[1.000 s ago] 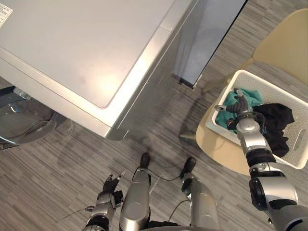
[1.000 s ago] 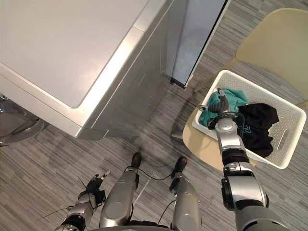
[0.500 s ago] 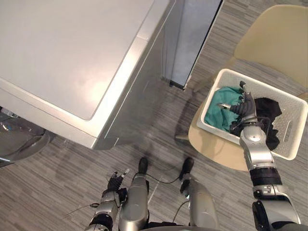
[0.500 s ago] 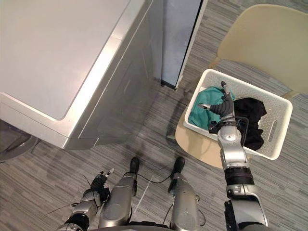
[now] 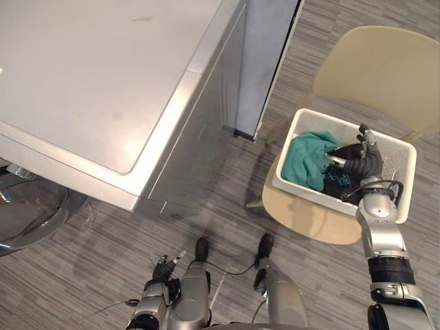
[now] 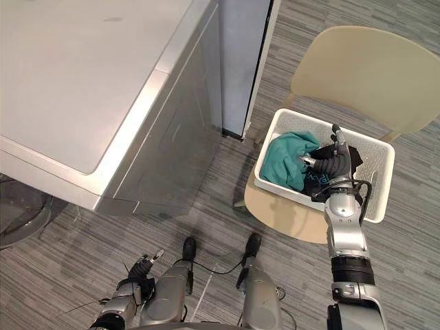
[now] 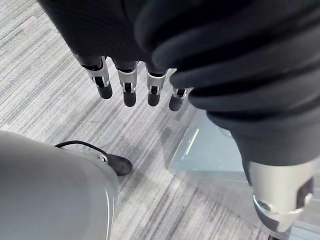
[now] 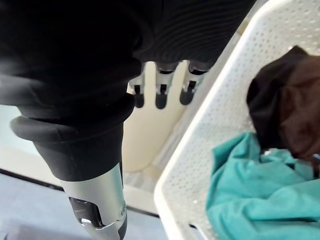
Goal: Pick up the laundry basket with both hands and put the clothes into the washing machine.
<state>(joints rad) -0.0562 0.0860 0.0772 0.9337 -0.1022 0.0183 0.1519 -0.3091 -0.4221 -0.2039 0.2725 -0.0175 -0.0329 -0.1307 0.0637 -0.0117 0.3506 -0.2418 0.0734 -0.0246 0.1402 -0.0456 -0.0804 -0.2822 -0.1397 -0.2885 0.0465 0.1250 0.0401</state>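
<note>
The washing machine (image 5: 103, 75) takes up the upper left of the head views as a broad silver-grey box with a flat top. Part of its clear, rounded glass door (image 5: 31, 213) shows at the left edge, below the top's front rim. At the bottom left the left hand (image 5: 165, 267) hangs low over the grey striped floor (image 5: 89, 275). Its wrist view shows the fingers (image 7: 128, 91) straight and loose, with nothing in them.

A grey-blue panel (image 5: 265, 55) stands at the top centre, against the machine's right side.

The laundry basket (image 5: 407, 180) sits right of centre at mid height, on the seat of a beige chair (image 5: 385, 69). It is a white rectangular tub with finely perforated walls and a smooth rim. A crumpled teal garment (image 5: 306, 158) fills its left half and a black garment (image 5: 338, 184) lies to the right, touching the teal one.

The right hand (image 5: 362, 163) is over the basket, above the black garment, with the arm coming up from the lower right. Its fingers (image 8: 161, 92) are spread and relaxed and grasp neither cloth nor rim. They do not touch the black garment.
</note>
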